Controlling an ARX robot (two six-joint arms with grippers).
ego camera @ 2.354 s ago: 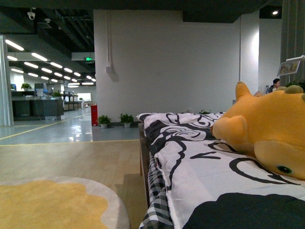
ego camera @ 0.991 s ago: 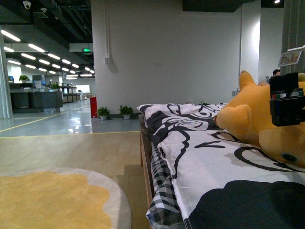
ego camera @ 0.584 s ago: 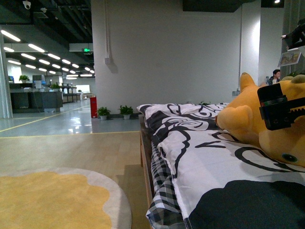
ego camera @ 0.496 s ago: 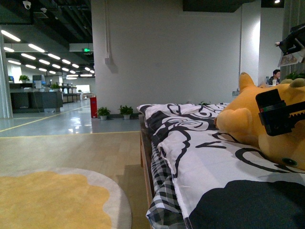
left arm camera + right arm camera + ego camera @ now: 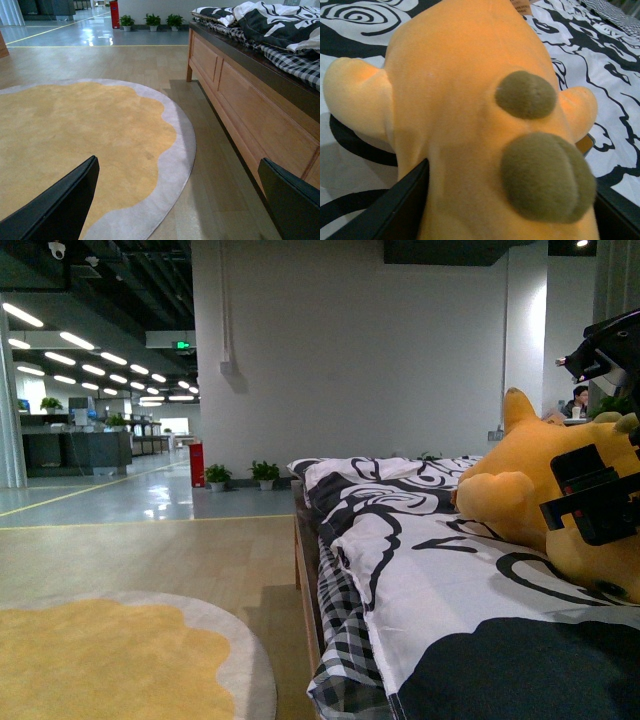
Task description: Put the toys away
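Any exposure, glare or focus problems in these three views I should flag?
Front view: ceiling lights blown out, glare streaks on the glossy floor, greenish cast overall. Left wrist view: evenly lit, rug sharp, the near fingers just dark shapes. Right wrist view: plush toy fills the frame, slightly soft, warmly lit.

A soft orange-yellow plush animal (image 5: 525, 480) lies at the right edge of the front view, stretched across a black-and-white patterned duvet (image 5: 420, 570). Its rounded body rests on the bedding, a pointed ear (image 5: 515, 408) stands up at its top, and a stubby rounded limb (image 5: 492, 502) juts toward the frame's centre. In the right wrist view it fills the middle of the frame (image 5: 465, 100). The fabric is fuzzy, with two raised olive-brown pads (image 5: 526, 94) right of centre.
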